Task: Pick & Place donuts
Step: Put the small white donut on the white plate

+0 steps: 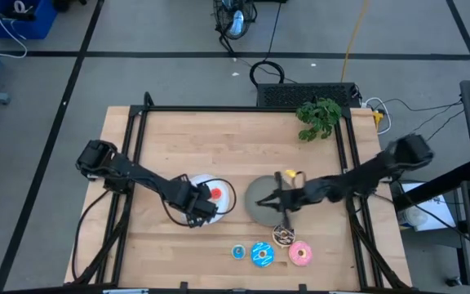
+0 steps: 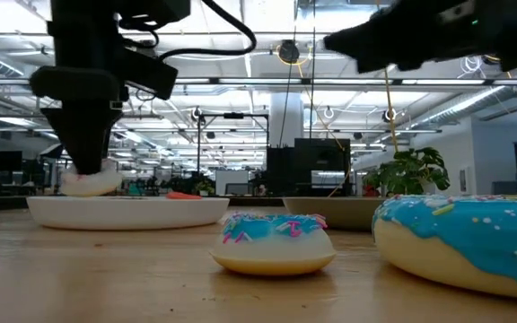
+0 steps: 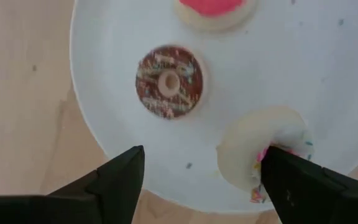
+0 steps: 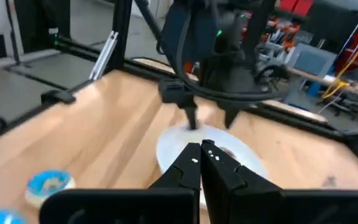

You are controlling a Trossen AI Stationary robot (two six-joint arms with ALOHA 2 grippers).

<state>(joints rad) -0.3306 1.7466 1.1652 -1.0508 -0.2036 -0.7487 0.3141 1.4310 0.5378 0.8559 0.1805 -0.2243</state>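
My left gripper (image 1: 199,209) (image 3: 204,160) is open, pointing down over the white plate's (image 3: 104,74) near-left rim. On that plate lie a tiny red donut (image 1: 215,193), a tiny brown donut (image 3: 169,81) and a tiny cream donut (image 3: 253,155). The cream one sits tilted beside one finger. My right gripper (image 1: 282,201) (image 4: 201,157) is shut and hovers over the grey plate (image 1: 255,192). A tiny blue donut (image 1: 238,251), a blue sprinkled donut (image 1: 261,254), a chocolate sprinkled donut (image 1: 283,236) and a pink donut (image 1: 301,254) lie on the table near its near edge. My left gripper stands open from above with one finger (image 3: 291,180) right at the cream donut's outer rim (image 3: 267,163). Whether it touches the rim, I cannot tell. The donut rests on the white plate, tipped toward that finger.
A green plant (image 1: 318,114) sits at the table's far right corner. Black frame rails run along the table's left (image 1: 133,163) and right (image 1: 356,163) sides. Bare wood lies across the far half of the table (image 1: 235,139).
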